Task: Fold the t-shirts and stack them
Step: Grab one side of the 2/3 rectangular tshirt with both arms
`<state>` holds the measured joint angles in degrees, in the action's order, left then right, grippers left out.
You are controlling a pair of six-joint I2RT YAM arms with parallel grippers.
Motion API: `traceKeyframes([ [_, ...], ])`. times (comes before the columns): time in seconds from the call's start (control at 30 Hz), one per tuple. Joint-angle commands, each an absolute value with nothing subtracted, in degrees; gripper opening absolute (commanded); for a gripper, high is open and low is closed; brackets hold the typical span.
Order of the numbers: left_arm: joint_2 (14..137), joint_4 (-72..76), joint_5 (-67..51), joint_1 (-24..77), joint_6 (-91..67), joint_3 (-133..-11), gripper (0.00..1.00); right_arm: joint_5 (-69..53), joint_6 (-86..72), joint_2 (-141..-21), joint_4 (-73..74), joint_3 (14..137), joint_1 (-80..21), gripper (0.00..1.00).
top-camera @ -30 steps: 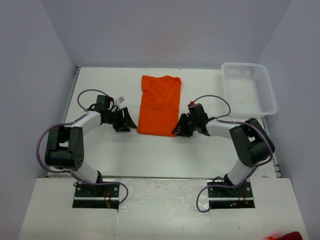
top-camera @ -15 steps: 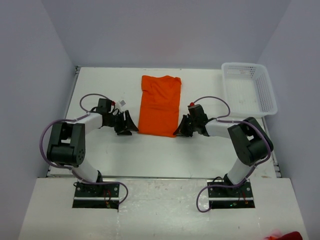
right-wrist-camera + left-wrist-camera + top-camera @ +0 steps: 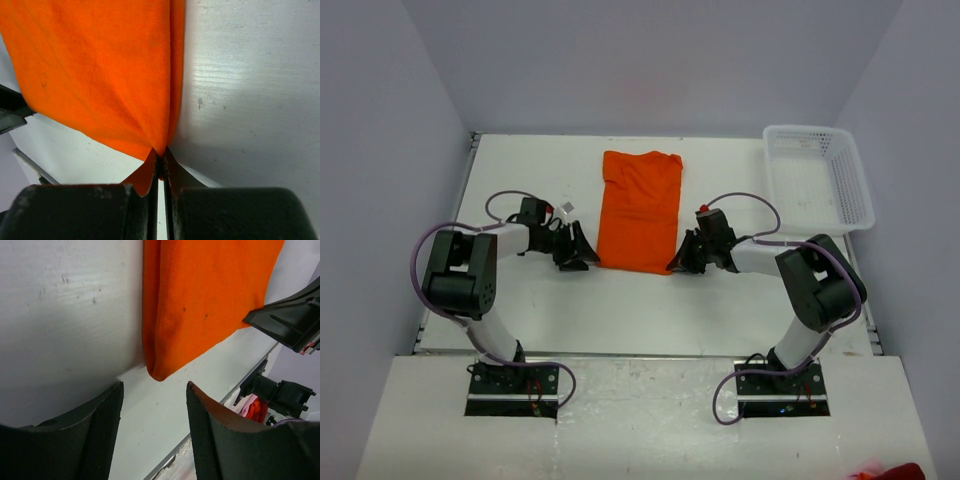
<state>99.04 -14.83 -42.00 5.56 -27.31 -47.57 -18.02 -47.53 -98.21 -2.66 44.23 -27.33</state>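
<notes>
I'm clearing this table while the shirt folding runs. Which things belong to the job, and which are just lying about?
In the job:
orange t-shirt, folded lengthwise
right gripper, shut on its near right corner
left gripper, open at its near left corner

Lying about:
white basket, empty, at the far right corner

A bright orange cloth t-shirt lies folded in a long strip, left gripper at its near left corner, right gripper at its near right; a white plastic basket stands far right.
</notes>
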Motion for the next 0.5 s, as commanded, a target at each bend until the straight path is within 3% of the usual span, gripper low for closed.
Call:
traceKeyframes([
  [0.0, 101.16, -11.96, -41.48, 5.97, -28.04, -50.62, 0.55, -16.17, -46.32, -98.70, 0.79, 42.89, -27.77, 0.00],
  [0.47, 103.97, -10.55, -41.39, 6.59, -29.35, -50.71, 0.42, -16.08, -46.23, -98.96, 0.97, 43.24, -27.86, 0.00],
])
